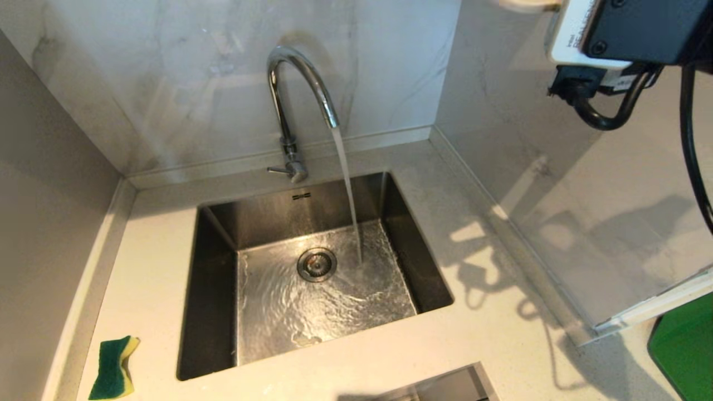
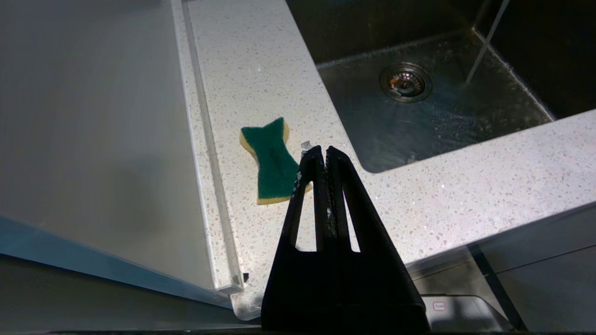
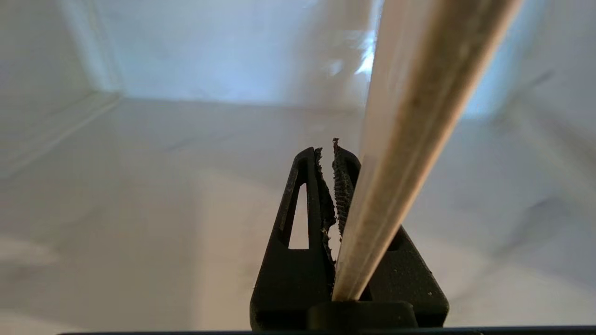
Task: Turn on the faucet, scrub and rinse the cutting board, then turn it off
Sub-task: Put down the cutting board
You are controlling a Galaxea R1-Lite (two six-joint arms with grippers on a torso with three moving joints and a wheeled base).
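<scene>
The chrome faucet [image 1: 289, 83] stands behind the sink [image 1: 211, 289], its thin lever [image 1: 277, 170] pointing left. Water [image 1: 348, 189] runs from the spout onto the sink floor beside the drain [image 1: 316, 264]. In the right wrist view my right gripper [image 3: 326, 151] is shut on the cream cutting board [image 3: 419, 93], seen edge-on and slanting past the fingers. The right wrist [image 1: 640, 28] hangs high at the upper right, above the counter. My left gripper [image 2: 324, 151] is shut and empty, hovering over the counter's front edge next to the sponge [image 2: 272, 163].
A green-and-yellow sponge [image 1: 114, 367] lies on the speckled counter [image 1: 501, 312] left of the sink. Marble walls close in behind and on the right. A green object [image 1: 685, 351] shows at the lower right. A black cable [image 1: 690, 139] hangs from the right wrist.
</scene>
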